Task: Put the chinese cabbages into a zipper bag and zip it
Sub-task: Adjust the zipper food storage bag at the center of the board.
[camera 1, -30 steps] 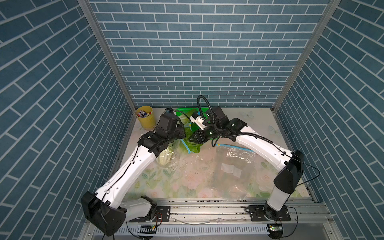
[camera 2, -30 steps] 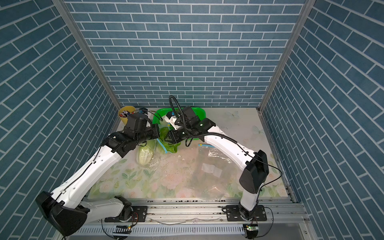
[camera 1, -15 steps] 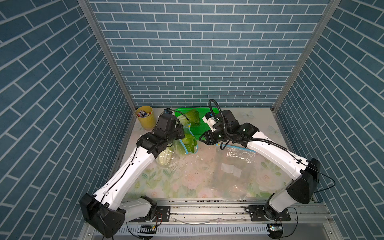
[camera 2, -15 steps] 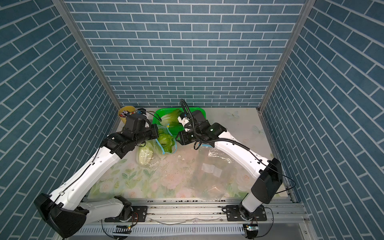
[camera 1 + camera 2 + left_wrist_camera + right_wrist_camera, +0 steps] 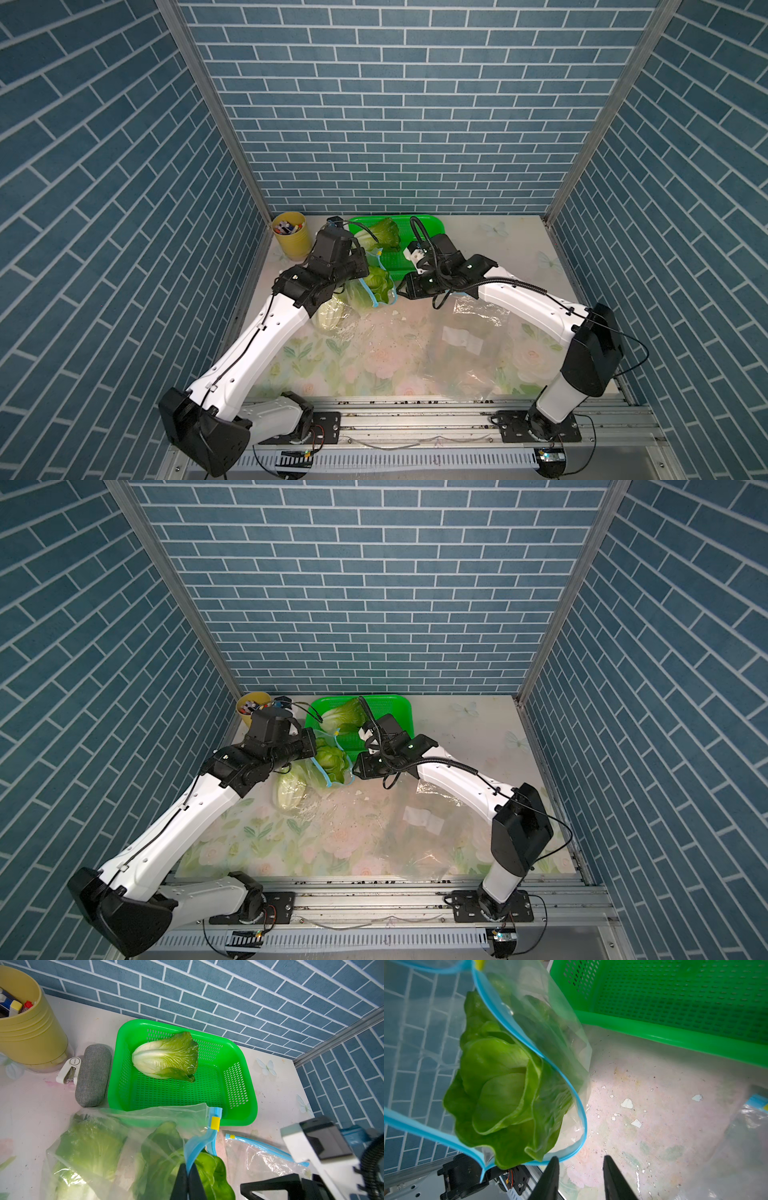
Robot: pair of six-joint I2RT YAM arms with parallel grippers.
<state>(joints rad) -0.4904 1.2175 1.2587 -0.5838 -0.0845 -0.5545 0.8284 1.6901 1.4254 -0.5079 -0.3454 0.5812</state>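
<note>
Loading step: left gripper (image 5: pixel 188 1169) pinches the zipper bag (image 5: pixel 135 1122) rim; right gripper (image 5: pixel 581 1157), jaws spread and empty, must next grip the open bag's rim too and pull it up so the chinese cabbage at its mouth slides in.

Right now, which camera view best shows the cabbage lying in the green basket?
Left wrist view: the cabbage lies whole, unobstructed. Both top views show it small, with less detail. Right wrist view shows the basket, not this cabbage.

Blue brick-patterned walls (image 5: pixel 374 124) enclose a floral-print table (image 5: pixel 374 365) on three sides.
</note>
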